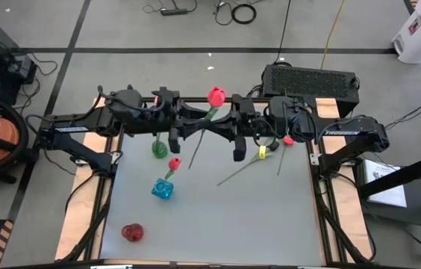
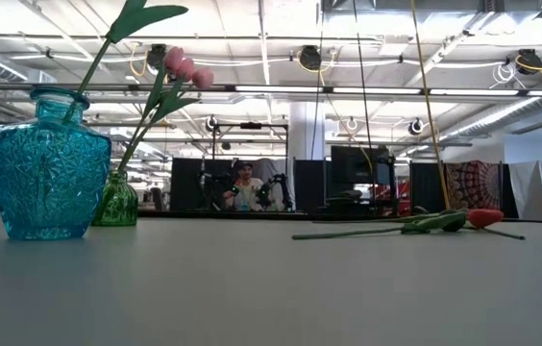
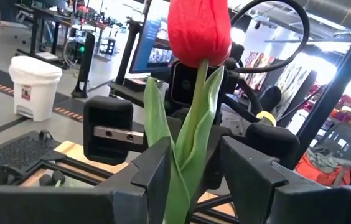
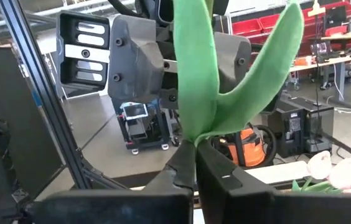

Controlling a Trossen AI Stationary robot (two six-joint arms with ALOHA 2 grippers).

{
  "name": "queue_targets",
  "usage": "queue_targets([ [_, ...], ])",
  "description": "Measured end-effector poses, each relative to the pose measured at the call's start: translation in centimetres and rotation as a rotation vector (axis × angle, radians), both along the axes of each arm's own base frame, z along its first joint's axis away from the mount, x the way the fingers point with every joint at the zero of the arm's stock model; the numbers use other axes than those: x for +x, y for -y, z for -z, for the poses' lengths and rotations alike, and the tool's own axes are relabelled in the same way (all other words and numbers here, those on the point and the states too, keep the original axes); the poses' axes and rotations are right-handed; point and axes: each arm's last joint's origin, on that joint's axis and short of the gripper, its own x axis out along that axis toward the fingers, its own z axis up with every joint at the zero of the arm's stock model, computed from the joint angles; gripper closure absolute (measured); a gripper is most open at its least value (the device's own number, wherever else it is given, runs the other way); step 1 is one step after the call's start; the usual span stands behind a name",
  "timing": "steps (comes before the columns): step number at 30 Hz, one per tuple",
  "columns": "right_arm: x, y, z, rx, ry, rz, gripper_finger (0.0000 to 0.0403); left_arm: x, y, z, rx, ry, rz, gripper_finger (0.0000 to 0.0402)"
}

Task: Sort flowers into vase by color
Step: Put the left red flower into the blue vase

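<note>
A red tulip (image 1: 216,96) with a long green stem is up in the air over the table's far middle, between both grippers. My right gripper (image 4: 195,144) (image 1: 224,125) is shut on it. My left gripper (image 3: 194,177) (image 1: 192,128) faces it from the left, open, with its fingers on either side of the tulip's leaves (image 3: 185,149). A green vase (image 1: 159,147) holds pink tulips (image 2: 186,65). A blue vase (image 1: 163,188) holds one red tulip (image 1: 174,163). A red vase (image 1: 132,232) stands near the table's near left. My right gripper pinches the red tulip's stem just below where the leaves branch (image 4: 194,138), between its two shut fingers. It comes level from the table's right, with the fingers across the stem. The tulip is lifted clear and tilted, with its head toward the far edge and its stem end (image 1: 190,164) lower.
Two more tulips lie on the table's right part, one with a red head (image 1: 287,140) (image 2: 485,217), the other a long stem (image 1: 244,168). A black box (image 1: 311,78) sits behind the far edge. The table's near right area (image 1: 263,224) is bare.
</note>
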Motion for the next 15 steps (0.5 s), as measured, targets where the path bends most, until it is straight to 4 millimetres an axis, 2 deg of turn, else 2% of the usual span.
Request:
queue_targets([
  [9, -0.02, 0.03, -0.11, -0.011, 0.011, 0.005, 0.0403, 0.0, -0.04, 0.03, 0.012, -0.004, -0.012, 0.026],
  [15, -0.01, 0.04, -0.1, -0.011, 0.01, 0.008, 0.0403, 0.0, -0.1, 0.06, 0.028, -0.009, -0.032, 0.0308],
])
